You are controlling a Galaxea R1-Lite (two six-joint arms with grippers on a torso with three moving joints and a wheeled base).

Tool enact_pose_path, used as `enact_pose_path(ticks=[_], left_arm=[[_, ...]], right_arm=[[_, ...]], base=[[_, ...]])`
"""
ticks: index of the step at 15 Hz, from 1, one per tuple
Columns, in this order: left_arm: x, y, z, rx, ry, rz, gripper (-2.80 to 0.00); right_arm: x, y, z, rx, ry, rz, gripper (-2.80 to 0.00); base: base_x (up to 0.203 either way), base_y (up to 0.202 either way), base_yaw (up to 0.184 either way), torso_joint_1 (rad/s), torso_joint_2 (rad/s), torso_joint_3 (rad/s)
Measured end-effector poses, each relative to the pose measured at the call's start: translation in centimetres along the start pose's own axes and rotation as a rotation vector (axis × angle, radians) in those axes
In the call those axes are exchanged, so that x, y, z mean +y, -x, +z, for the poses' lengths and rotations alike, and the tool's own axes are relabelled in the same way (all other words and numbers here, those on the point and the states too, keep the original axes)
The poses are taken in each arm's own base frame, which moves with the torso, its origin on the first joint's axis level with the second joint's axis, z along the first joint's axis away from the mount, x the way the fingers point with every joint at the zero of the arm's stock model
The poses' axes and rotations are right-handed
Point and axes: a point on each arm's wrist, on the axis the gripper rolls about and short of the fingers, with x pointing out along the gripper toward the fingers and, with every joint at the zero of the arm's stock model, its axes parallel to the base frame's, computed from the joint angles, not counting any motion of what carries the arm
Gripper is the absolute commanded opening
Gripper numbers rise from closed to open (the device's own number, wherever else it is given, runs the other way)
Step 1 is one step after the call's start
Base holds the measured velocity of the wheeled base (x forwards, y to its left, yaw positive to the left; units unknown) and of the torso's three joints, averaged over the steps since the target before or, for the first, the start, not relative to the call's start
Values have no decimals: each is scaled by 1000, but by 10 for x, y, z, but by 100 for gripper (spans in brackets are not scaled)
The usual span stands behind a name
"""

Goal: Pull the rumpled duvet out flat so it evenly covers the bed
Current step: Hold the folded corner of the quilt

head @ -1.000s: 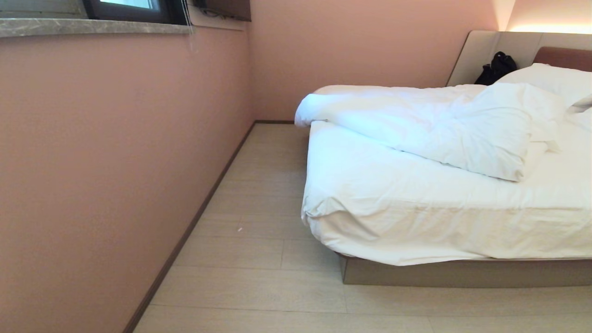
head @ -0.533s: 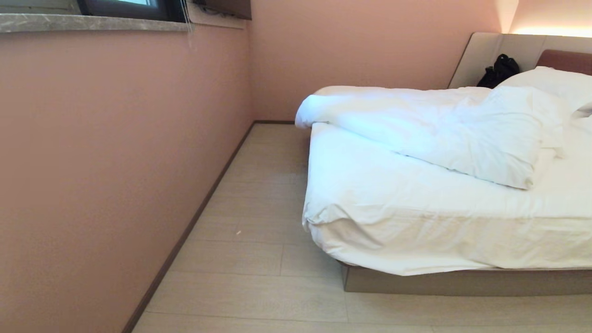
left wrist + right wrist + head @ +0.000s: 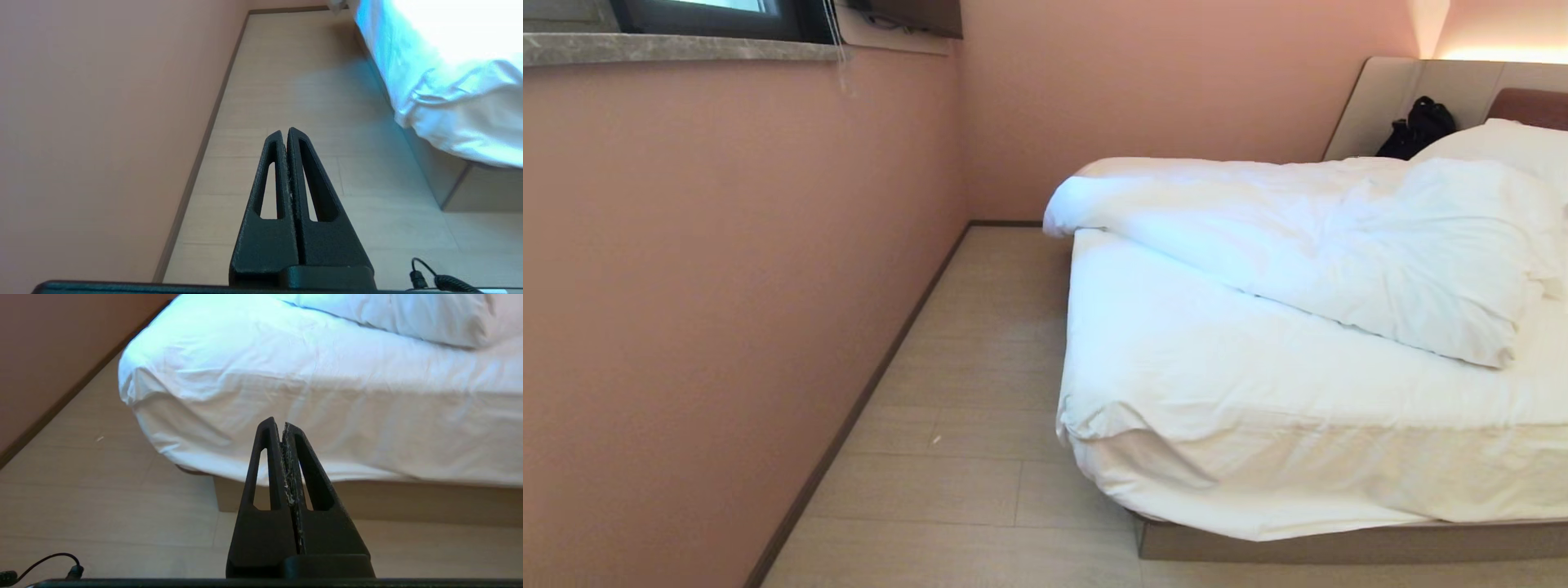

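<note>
The left gripper [image 3: 285, 132] has its two black fingers pressed together at the tips, holding nothing. The right gripper [image 3: 277, 424] is likewise closed and empty, fingers meeting along their length. Neither arm appears in the head view.

one bed [image 3: 1258, 392], one duvet [image 3: 1307, 245], one pillow [image 3: 1515, 143], one black bag [image 3: 1421, 126]

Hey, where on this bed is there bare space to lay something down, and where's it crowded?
Free: the sheeted foot end of the bed, between the near mattress edge and the bunched duvet. Also free: the floor strip between the pink wall and the bed. Crowded: the far half, with the duvet piled up, a pillow and a black bag by the headboard.
</note>
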Motion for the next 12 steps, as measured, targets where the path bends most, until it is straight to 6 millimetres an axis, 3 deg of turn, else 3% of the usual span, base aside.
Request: enact_pose_path(ticks=[12], left_arm=[[0, 0, 0, 1, -5, 0, -280]], right_arm=[[0, 0, 0, 0, 0, -1, -280]], base=[[198, 0, 1, 4, 3, 2]])
